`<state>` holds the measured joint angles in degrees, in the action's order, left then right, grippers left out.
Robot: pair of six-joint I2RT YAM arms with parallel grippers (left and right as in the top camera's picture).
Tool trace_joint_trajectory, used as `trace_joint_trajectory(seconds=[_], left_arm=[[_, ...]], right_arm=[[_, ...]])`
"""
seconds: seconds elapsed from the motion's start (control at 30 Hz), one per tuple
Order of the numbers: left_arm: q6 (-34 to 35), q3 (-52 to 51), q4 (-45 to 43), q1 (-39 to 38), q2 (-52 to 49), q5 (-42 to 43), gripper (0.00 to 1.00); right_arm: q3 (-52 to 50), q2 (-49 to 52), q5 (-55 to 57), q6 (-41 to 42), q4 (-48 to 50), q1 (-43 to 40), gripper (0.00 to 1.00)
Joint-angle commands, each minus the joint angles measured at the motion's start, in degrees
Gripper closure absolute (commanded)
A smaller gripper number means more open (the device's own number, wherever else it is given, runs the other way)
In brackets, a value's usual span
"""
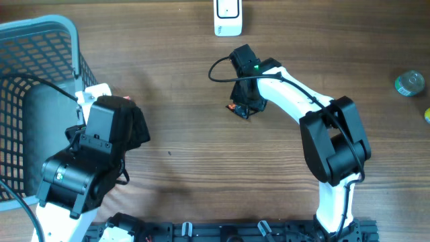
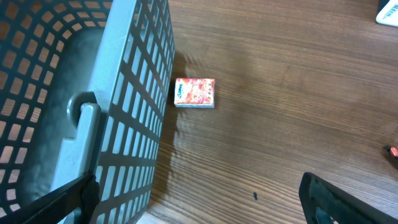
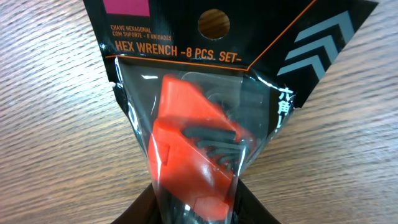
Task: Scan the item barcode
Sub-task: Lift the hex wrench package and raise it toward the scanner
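The item is a hex wrench set (image 3: 199,124): a black card with a clear pouch over an orange holder, lying on the wooden table. My right gripper (image 3: 196,202) is shut on the pouch's lower end, a black finger pressing in from each side. From overhead, the right gripper (image 1: 243,106) sits on the pack at table centre, below a white scanner-like device (image 1: 228,17). No barcode shows on the visible face. My left gripper (image 2: 199,211) is open with nothing between its fingers (image 2: 348,199), hovering beside the basket.
A grey mesh basket (image 1: 33,81) fills the left side, and its wall (image 2: 137,93) stands close to the left gripper. A small red and white box (image 2: 194,93) lies beside it. A round shiny object (image 1: 409,83) sits at the far right.
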<state>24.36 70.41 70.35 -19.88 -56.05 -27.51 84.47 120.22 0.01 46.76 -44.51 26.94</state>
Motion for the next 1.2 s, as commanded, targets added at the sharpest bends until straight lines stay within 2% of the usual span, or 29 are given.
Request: trace_joint_trajectory(seconds=[0.0, 0.23, 0.53, 0.9, 1.17], left_arm=[[0.5, 0.1, 0.0, -0.2, 0.0, 0.3, 0.0], [0.5, 0.1, 0.0, -0.2, 0.0, 0.3, 0.0], [0.5, 0.1, 0.0, -0.2, 0.0, 0.3, 0.0], [0.5, 0.1, 0.0, -0.2, 0.0, 0.3, 0.0], [0.5, 0.1, 0.0, -0.2, 0.0, 0.3, 0.0]], right_arm=[[-0.5, 0.5, -5.4, -2.6, 0.1, 0.0, 0.71], [-0.5, 0.5, -10.1, -5.1, 0.2, 0.0, 0.75], [-0.5, 0.5, -23.1, -9.3, -0.8, -0.1, 0.75], [-0.5, 0.5, -52.4, -15.9, -1.8, -3.2, 0.75], [-0.5, 0.5, -68.3, -18.3, -1.8, -5.8, 0.75]])
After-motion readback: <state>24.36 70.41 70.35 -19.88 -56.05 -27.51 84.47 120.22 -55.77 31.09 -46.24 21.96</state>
